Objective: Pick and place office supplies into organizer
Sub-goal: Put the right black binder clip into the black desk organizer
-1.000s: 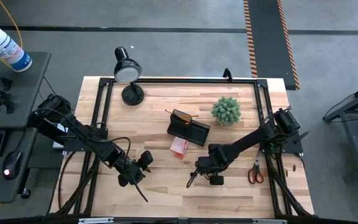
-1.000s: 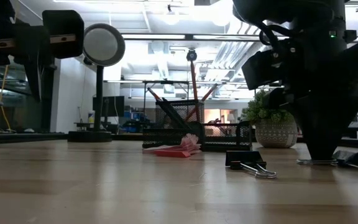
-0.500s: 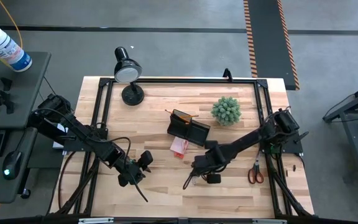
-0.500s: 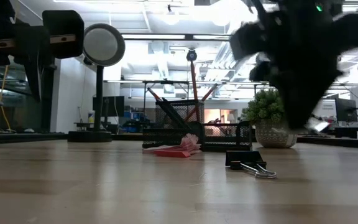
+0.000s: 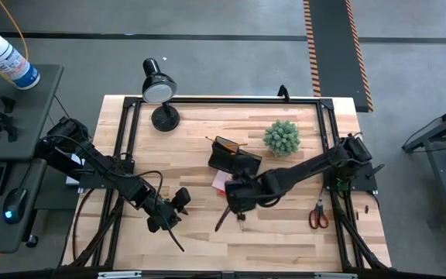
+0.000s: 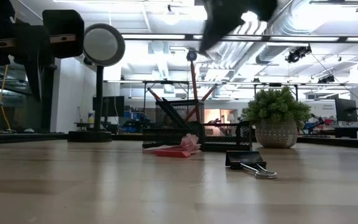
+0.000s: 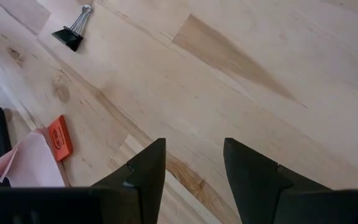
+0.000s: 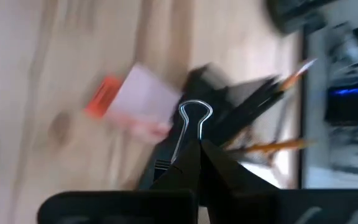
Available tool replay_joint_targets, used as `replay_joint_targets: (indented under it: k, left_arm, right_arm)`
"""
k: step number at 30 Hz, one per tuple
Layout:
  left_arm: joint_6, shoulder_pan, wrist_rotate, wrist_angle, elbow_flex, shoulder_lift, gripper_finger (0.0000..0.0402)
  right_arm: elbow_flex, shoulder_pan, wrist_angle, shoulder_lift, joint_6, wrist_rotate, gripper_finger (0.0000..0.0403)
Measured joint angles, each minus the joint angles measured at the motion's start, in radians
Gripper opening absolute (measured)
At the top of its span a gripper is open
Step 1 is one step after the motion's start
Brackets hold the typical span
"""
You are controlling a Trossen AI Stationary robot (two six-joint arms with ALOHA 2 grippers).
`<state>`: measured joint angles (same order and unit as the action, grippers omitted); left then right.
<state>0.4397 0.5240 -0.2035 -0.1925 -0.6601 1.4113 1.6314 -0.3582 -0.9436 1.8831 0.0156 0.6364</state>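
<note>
Right gripper (image 8: 194,149) is pinching a small black binder clip (image 8: 188,134) by its looped wire handles, hanging just in front of the black mesh organizer (image 5: 235,159). Orange pencils are sticking out of the organizer's taller section. Pink sticky-note pad (image 7: 27,162) is lying flat against the organizer's front. A second binder clip (image 6: 248,163) is resting on the pale wood plank table (image 5: 200,232), further front. Left gripper (image 7: 191,163) is sitting with jaws apart, holding nothing, well left of the organizer. Red-handled scissors (image 5: 317,214) are lying to its right.

Two binder clips (image 7: 71,34) (image 8: 188,134), one scissors (image 5: 317,215)
</note>
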Motion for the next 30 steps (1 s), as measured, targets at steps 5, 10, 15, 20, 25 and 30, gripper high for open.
replay_joint_targets:
  k: [5, 10, 15, 20, 25, 30]
  left_arm:
    - [0.0, 0.0, 0.0, 0.0, 0.0, 0.0, 0.015]
    - [0.0, 0.0, 0.0, 0.0, 0.0, 0.0, 0.015]
    - [0.0, 0.0, 0.0, 0.0, 0.0, 0.0, 0.015]
    - [0.001, 0.0, 0.0, 0.001, 0.0, 0.0, 0.015]
    - [0.002, 0.0, 0.0, 0.002, 0.0, 0.0, 0.015]
    - [0.004, 0.0, 0.0, 0.002, 0.0, 0.0, 0.015]
  right_arm:
    - [0.045, 0.044, 0.085, 0.0, -0.09, 0.007, 0.0]
    - [0.0, 0.112, 0.273, -0.001, -0.148, -0.057, 0.0]
    - [-0.098, 0.172, 0.468, -0.001, -0.148, -0.044, 0.0]
    - [-0.202, 0.205, 0.639, 0.025, -0.129, 0.038, 0.0]
    - [-0.257, 0.207, 0.758, 0.093, -0.125, 0.134, 0.0]
    - [-0.247, 0.194, 0.766, 0.168, -0.113, 0.203, 0.0]
